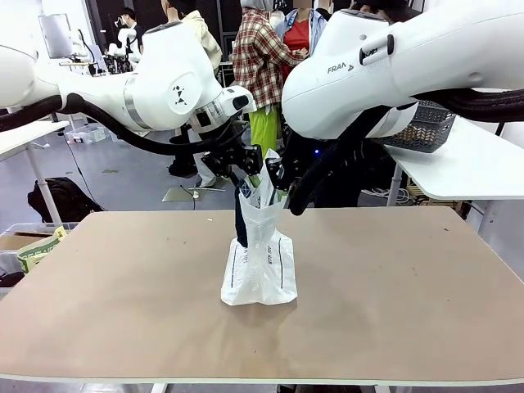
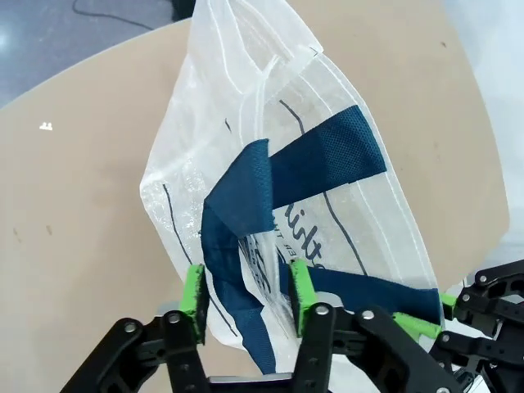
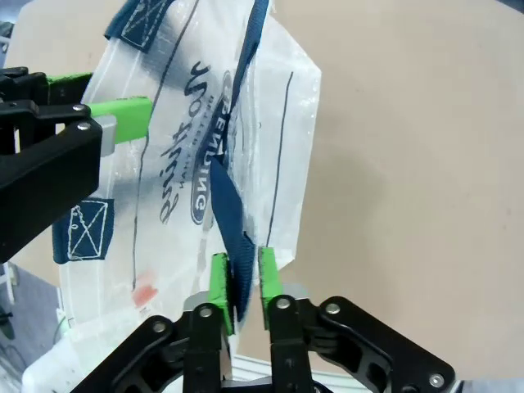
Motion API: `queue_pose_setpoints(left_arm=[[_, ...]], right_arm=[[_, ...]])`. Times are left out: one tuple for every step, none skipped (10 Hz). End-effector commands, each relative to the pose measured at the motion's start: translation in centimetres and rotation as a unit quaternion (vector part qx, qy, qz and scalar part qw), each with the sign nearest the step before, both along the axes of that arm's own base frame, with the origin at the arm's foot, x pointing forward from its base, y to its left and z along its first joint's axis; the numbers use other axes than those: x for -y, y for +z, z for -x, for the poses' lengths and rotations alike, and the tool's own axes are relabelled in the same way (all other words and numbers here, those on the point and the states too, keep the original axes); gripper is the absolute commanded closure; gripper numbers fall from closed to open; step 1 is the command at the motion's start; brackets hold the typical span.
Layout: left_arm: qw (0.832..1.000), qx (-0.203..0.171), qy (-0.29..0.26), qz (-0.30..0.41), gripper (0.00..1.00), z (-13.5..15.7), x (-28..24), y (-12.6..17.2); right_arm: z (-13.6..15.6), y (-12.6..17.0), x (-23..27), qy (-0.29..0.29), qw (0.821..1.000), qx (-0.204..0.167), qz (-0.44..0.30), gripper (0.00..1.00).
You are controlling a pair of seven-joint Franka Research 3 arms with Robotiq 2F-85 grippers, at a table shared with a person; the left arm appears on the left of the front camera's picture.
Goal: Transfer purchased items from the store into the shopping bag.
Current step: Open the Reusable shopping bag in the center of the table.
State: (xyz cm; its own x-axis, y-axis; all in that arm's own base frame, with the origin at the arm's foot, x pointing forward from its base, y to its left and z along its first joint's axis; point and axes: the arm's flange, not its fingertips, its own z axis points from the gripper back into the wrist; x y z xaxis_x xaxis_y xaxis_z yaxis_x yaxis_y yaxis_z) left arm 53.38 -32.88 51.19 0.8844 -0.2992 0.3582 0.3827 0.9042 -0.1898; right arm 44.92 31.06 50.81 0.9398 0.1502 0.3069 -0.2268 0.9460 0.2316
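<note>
The shopping bag, translucent white with dark blue handles, stands upright at the middle of the table. Both grippers meet at its top. In the left wrist view my left gripper is open. Its green pads straddle the bag's rim and a dark blue handle with some gap left. In the right wrist view my right gripper is shut on the other handle strap, pinched between its pads. No purchased items show clearly; a faint red patch shows through the bag's wall.
A dark grey mesh basket sits on a white side table at the right. People stand behind the far edge of the table. A bag and boxes lie on the floor at the left.
</note>
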Motion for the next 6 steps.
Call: queue_pose_setpoints(left_arm=[[1.0, -0.003, 0.017, -0.006, 1.0, -0.2, -0.5, 0.3], [1.0, -0.002, 0.025, -0.006, 1.0, -0.3, -1.0, 0.4], [0.999, 0.0, 0.037, -0.004, 1.0, -0.3, -2.0, 0.6], [0.999, 0.004, 0.048, -0.005, 1.0, -0.2, -3.2, 1.0], [0.999, 0.005, 0.054, -0.006, 1.0, 0.1, -4.6, 1.5], [0.998, 0.008, 0.06, -0.009, 1.0, 0.5, -6.0, 2.0]], right_arm=[[-0.4, 0.2, -0.5, -0.012, 1.0, -0.003, 0.015, 1.0], [-0.4, 0.2, -0.4, -0.014, 1.0, -0.005, 0.016, 1.0], [-0.4, 0.1, -0.2, -0.019, 1.0, -0.007, 0.019, 1.0], [-0.4, 0.1, 0.1, -0.026, 0.999, -0.01, 0.026, 1.0], [-0.4, 0.2, 0.4, -0.044, 0.998, -0.011, 0.044, 1.0], [-0.3, 0.2, 0.5, -0.041, 0.998, -0.015, 0.045, 1.0]])
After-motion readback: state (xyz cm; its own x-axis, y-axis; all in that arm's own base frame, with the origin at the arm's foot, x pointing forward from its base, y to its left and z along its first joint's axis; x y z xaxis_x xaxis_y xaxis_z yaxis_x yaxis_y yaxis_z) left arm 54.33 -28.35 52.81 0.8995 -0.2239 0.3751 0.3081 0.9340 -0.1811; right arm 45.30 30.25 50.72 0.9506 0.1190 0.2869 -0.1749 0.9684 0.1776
